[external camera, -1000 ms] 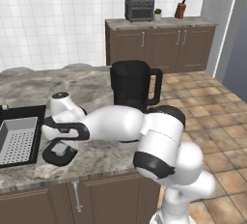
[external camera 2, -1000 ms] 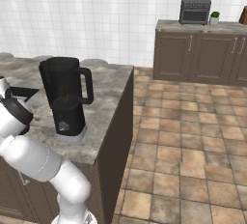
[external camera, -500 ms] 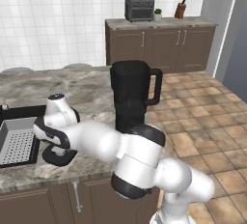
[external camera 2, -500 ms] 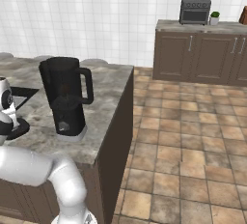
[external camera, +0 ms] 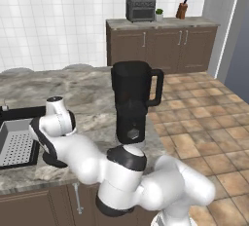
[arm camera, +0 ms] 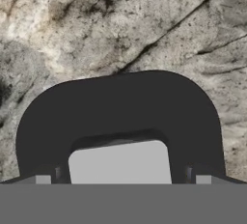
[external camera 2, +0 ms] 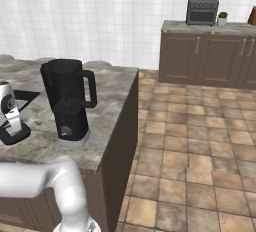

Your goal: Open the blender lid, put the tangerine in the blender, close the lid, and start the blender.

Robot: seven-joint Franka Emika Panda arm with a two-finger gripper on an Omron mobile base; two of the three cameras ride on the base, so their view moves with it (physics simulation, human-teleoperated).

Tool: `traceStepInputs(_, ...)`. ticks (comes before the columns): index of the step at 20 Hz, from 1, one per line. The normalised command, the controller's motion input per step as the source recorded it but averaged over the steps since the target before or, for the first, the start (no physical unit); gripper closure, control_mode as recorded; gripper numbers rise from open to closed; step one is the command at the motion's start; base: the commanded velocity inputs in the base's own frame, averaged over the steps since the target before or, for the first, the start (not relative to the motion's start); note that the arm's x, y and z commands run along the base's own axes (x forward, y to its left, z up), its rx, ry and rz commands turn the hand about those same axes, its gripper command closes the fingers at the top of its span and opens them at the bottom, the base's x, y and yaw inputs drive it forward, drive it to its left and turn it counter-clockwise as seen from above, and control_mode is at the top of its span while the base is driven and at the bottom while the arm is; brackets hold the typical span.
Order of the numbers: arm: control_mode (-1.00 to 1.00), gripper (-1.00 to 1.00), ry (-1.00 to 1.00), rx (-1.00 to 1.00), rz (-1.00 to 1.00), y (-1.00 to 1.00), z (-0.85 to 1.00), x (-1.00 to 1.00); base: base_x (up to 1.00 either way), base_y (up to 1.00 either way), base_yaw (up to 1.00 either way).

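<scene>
The blender [external camera: 133,101] [external camera 2: 67,101] stands uncovered on the stone island, its handle toward the floor side and its round knob [external camera: 132,134] on the front. Left of it, next to the sink, my gripper [external camera: 51,151] [external camera 2: 11,125] points down over the blender lid [external camera: 54,160] [external camera 2: 15,136]. That black disc sits low at the counter surface. In the hand view my gripper [arm camera: 123,179] straddles the lid [arm camera: 120,107], with fingertips [arm camera: 43,179] on either side of its light grey square cap [arm camera: 120,162], open around it. The tangerine is out of view.
A black sink with a grey rack [external camera: 17,142] lies just left of the lid. The counter's front edge [external camera: 29,183] runs close below it. A toaster oven [external camera: 140,9] [external camera 2: 202,11] and a knife block [external camera: 182,10] sit on the far cabinets across the tiled floor.
My arm has swung further left toward the sink, coming down to the lid, which was already lying on the counter. The blender has not moved.
</scene>
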Motion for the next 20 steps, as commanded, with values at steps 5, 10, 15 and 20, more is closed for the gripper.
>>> traceStepInputs(5, -1.0, -1.0, -0.09, 0.0, 0.05, 0.02, -0.26, 0.0, 0.0, 0.0, 0.0)
traceStepInputs(10, -1.0, -1.0, -0.1, 0.0, 0.04, 0.05, -0.3, -0.01, 0.0, 0.0, 0.0)
traceStepInputs(15, -1.0, 1.0, -0.02, 0.0, 0.01, 0.07, -0.52, -0.2, 0.0, 0.0, 0.0)
traceStepInputs(20, -1.0, 1.0, 0.0, 0.0, 0.0, 0.02, -0.13, -0.06, 0.0, 0.0, 0.0)
